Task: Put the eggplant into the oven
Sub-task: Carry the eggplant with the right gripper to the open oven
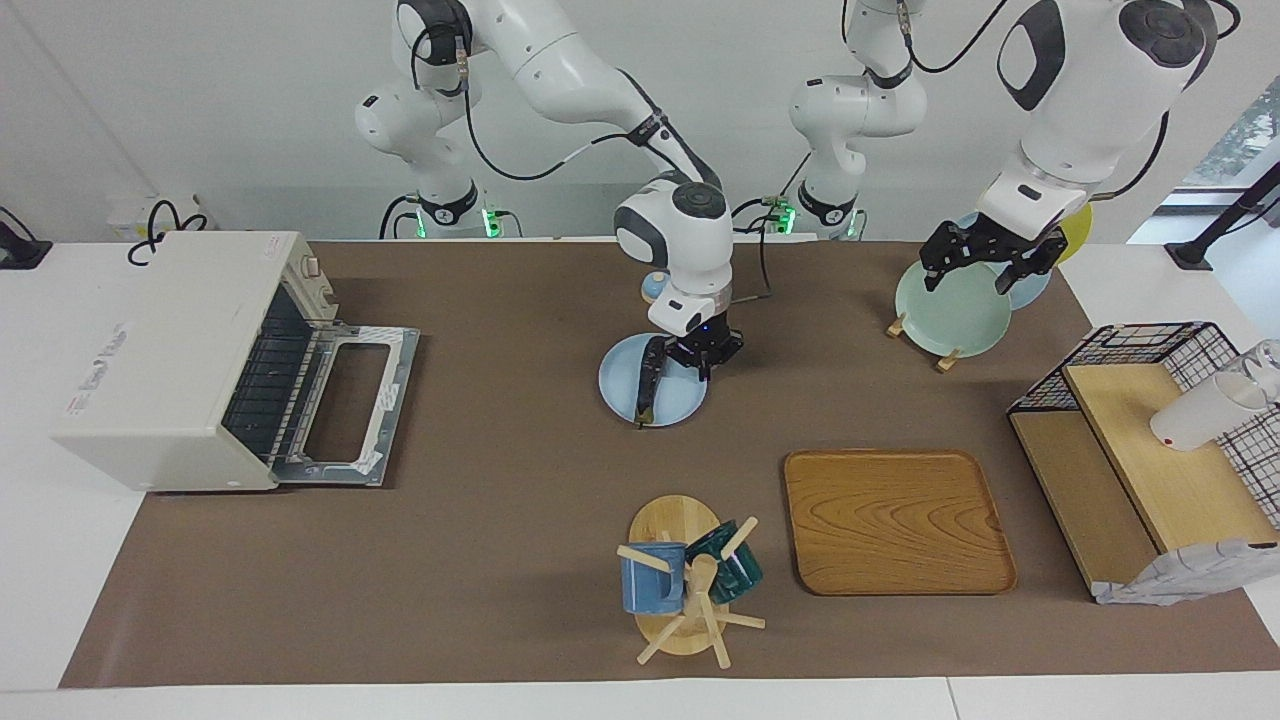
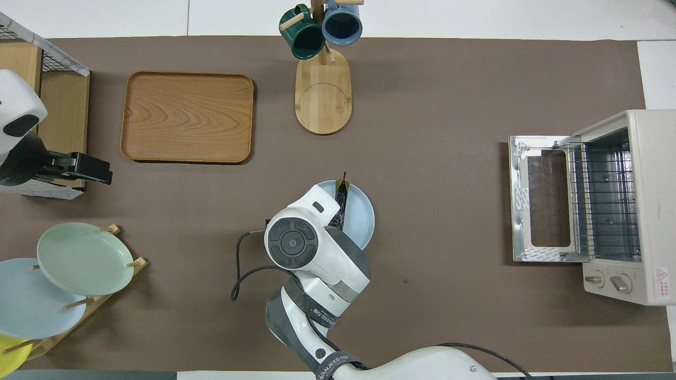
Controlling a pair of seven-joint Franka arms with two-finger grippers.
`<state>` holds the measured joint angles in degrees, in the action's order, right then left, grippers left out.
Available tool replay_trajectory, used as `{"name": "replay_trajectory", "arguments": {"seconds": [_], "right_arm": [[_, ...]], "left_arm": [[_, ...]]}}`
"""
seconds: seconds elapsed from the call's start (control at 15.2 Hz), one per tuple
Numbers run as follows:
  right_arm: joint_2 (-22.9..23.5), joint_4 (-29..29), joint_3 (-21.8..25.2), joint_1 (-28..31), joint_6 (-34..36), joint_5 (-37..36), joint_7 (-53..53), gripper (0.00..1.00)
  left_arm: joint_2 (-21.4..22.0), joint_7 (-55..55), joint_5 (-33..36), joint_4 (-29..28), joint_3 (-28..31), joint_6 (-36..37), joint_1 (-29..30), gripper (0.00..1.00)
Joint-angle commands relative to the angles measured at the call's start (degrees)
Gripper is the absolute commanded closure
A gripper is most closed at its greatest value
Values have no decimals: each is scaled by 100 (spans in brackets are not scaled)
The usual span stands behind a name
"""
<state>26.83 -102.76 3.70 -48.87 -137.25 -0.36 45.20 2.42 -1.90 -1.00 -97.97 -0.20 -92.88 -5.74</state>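
A brown mat covers the white table (image 1: 60, 620), with the cream-white oven (image 1: 165, 355) at the right arm's end, its door folded down and its wire rack bare; so the opening is done but the loading is not. The eggplant (image 1: 648, 378) lies across the light blue plate (image 1: 682, 402) near the middle of the table, well apart from the oven; the right gripper (image 1: 706, 358) is low over the plate just beside the eggplant, its fingertips nearly shut and still closing at the plate's rim. The left gripper (image 1: 985, 262) waits with its fingers spread near the green plate (image 1: 950, 320) in the plate stand; I judge the grasp, the carry and the placing on the rack are all left.
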Motion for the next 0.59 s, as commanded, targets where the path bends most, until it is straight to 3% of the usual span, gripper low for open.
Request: {"name": "replay_trajectory", "arguments": {"seconds": [0.0,0.13,0.53], "right_arm": [[-100,351,16,140,1002,-567,-99,100],[-230,538,-10,316,1663,-1053,-116,100],[-1275,100,8,1422,2886,-1107,-1555,100]], "left_arm": [[-49,75,144,59,126,-72,-129,0],[-40,128,144,59,126,-64,-129,0],[-31,295,91,59,82,-20,-77,0]]}}
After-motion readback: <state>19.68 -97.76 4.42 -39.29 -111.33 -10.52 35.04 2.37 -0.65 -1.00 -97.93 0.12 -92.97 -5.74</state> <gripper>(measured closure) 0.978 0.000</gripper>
